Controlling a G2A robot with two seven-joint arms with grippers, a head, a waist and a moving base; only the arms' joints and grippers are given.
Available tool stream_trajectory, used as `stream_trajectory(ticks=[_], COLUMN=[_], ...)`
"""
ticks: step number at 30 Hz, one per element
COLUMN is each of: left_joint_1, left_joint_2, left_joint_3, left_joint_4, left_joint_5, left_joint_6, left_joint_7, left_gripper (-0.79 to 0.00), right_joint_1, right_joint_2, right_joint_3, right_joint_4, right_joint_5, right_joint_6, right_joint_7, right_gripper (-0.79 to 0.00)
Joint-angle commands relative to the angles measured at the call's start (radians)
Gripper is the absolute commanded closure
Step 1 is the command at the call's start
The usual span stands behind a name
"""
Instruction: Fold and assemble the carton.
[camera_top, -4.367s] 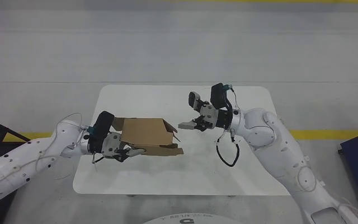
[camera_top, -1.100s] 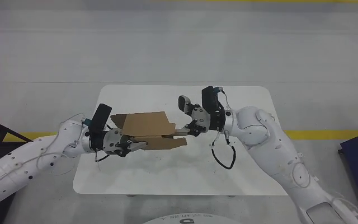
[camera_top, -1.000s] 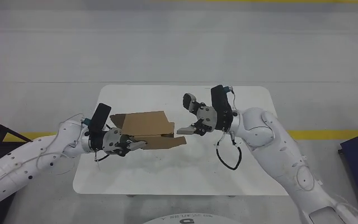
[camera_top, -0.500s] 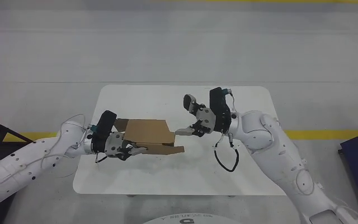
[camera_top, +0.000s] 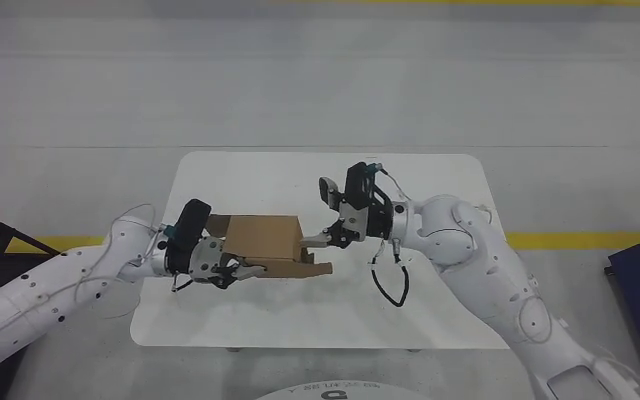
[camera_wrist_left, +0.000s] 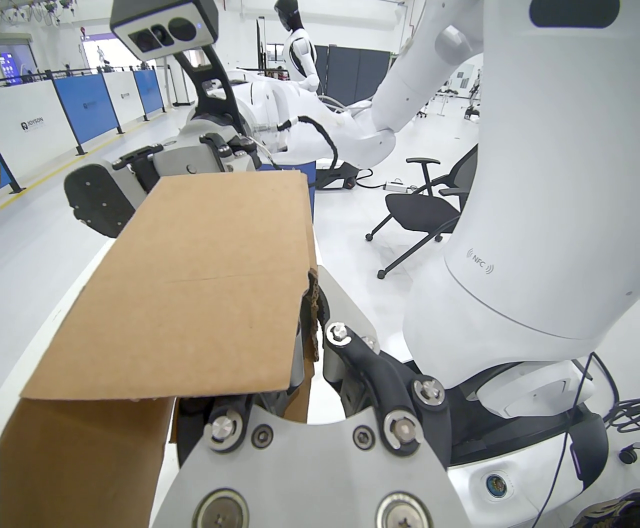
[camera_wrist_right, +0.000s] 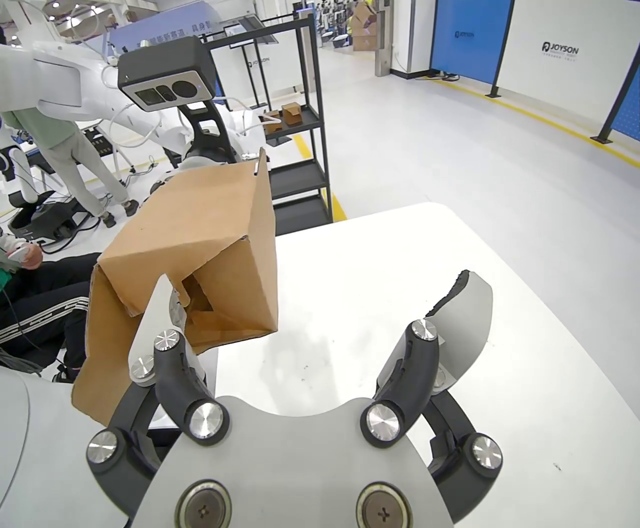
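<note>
The brown carton (camera_top: 260, 240) is held just above the white table (camera_top: 420, 300), partly opened into a tube with loose end flaps. My left gripper (camera_top: 222, 270) is shut on the carton's near wall, and the cardboard edge is pinched between its fingers (camera_wrist_left: 345, 310). At the carton's other end my right gripper (camera_top: 318, 215) stands open. One of its fingers (camera_wrist_right: 160, 305) rests against the open end of the carton (camera_wrist_right: 200, 240), while the other finger (camera_wrist_right: 465, 310) is out over the bare table. The carton's top panel (camera_wrist_left: 200, 280) hides my left gripper's other finger.
A black cable (camera_top: 385, 285) loops down from the right arm over the table. There is free table (camera_wrist_right: 375, 270) on the far side and to the right of the carton. Shelves and an office chair (camera_wrist_left: 420, 210) stand on the floor beyond.
The right gripper has moved left, up to the carton's open end. The carton has shifted slightly and sits squarer in the left gripper's hold.
</note>
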Motion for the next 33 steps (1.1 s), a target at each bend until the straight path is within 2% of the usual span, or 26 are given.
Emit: stream_trajectory(ticks=[1,7,11,19,24,33], left_joint_1=[0.003,-0.003,-0.015,-0.033,-0.033,-0.029], left_joint_2=[-0.002,-0.006,0.001,0.023,0.032,0.041], left_joint_3=[0.000,0.000,0.000,-0.004,-0.012,-0.017], left_joint_4=[-0.004,0.001,0.013,0.032,0.036,0.003], left_joint_5=[0.010,0.009,-0.017,-0.075,-0.099,-0.081], left_joint_6=[0.000,0.000,0.000,0.000,0.000,0.000], left_joint_7=[0.000,0.000,0.000,0.000,0.000,0.000], left_gripper=[0.000,0.000,0.000,0.000,0.000,0.000], right_joint_1=[0.006,0.050,0.050,-0.092,-0.165,-0.120], right_joint_2=[-0.001,-0.014,-0.013,0.018,0.029,0.018], right_joint_3=[-0.010,-0.064,-0.037,0.130,0.168,0.096], right_joint_4=[0.003,0.025,0.031,-0.041,-0.106,-0.104], right_joint_5=[0.004,0.008,0.015,0.002,-0.028,-0.081], right_joint_6=[-0.003,0.007,-0.001,-0.089,-0.142,-0.043], right_joint_7=[0.010,0.040,-0.002,-0.127,-0.126,-0.074], right_gripper=[-0.785,-0.785,-0.785,-0.785,-0.785,-0.785])
